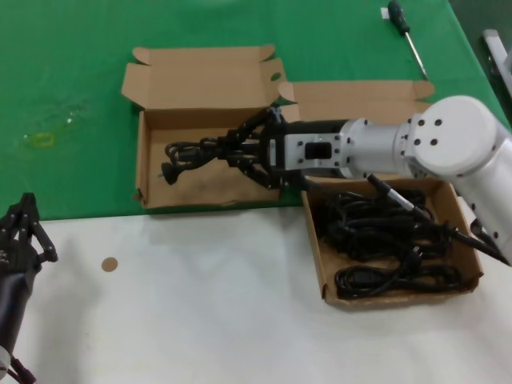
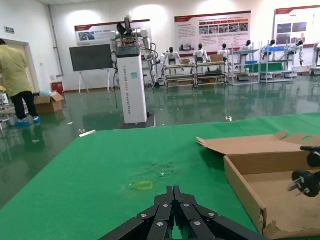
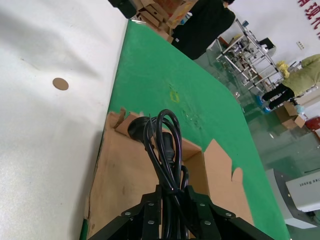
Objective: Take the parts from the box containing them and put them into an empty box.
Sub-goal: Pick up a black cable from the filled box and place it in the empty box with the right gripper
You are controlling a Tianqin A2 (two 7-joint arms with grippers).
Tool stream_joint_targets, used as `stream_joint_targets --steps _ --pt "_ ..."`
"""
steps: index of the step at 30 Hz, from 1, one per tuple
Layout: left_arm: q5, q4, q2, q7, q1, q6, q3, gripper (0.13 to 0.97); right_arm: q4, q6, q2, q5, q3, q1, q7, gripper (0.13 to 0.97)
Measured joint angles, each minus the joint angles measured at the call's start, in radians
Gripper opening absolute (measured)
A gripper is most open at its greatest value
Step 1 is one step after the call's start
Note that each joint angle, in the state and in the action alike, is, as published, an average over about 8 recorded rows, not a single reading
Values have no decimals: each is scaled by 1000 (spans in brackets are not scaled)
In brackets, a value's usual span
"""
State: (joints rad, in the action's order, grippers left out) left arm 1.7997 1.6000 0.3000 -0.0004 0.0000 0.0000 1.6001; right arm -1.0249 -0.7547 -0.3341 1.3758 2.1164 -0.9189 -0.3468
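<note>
A head camera looks down on a counter (image 1: 200, 320), green at the back and white at the front. 2 shallow cardboard boxes sit side by side on it. The box on the robot's left (image 1: 152, 192), with its lid folded back, is bare inside. The box on the robot's right (image 1: 320, 264) holds a tangle of black power cords (image 1: 384, 240).

The right gripper (image 1: 236, 152) reaches across from the right side and hangs over the bare box. Its jaws are pinched on 1 cord bundle (image 1: 192, 152), and the plug (image 1: 168, 172) dangles toward that box's left wall. In the right wrist view the bundle (image 3: 162, 145) loops out ahead of the jaws, above the brown box floor (image 3: 125, 185).

The left gripper (image 1: 24, 232) waits at the counter's near left edge, jaws pressed together and holding nothing.

A screwdriver (image 1: 404, 32) lies far off on the green cloth.

The step in hand looks like the drop. To do it well, the gripper should come lower over the middle of the box floor before letting go, so the plug lands inside the walls and no loop hangs over the edge.
</note>
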Motion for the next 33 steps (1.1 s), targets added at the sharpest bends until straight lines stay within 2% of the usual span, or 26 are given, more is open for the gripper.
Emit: stream_joint_targets --steps 14,23,33 --pt "0 0 0 0 0 0 0 152 108 30 65 19 4 -24 -93 236" --pt "0 0 0 0 0 0 0 152 177 44 88 26 2 -43 -148 267" --pt "0 0 0 0 0 0 0 152 223 48 96 35 -4 -59 -183 392"
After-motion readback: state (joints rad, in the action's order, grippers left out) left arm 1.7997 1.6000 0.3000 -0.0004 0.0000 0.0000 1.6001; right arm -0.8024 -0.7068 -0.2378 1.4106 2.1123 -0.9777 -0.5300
